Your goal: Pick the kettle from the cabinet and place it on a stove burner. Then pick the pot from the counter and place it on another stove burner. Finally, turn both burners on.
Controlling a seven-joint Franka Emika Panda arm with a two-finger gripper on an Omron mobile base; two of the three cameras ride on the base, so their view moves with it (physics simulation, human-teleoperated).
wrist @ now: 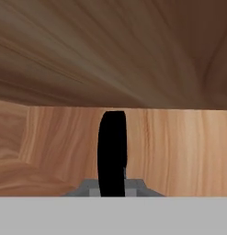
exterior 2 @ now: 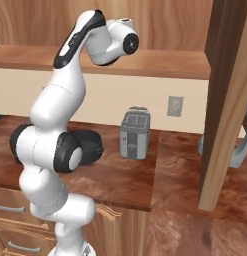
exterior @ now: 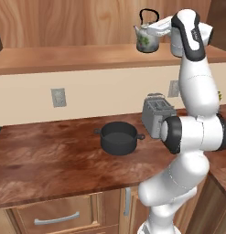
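Inside the light brown wood-grain cabinet (exterior: pixel 87 59), our end effector (exterior: pixel 153 31) is clamped on the thin black handle of the small whitish-grey leaf-printed kettle (exterior: pixel 147 40), while the squat dark pot (exterior: pixel 119 138) sits on the reddish-brown counter (exterior: pixel 50 160).

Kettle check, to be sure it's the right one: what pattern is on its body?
Green leaf print on the whitish-grey kettle; the left base view shows it best.
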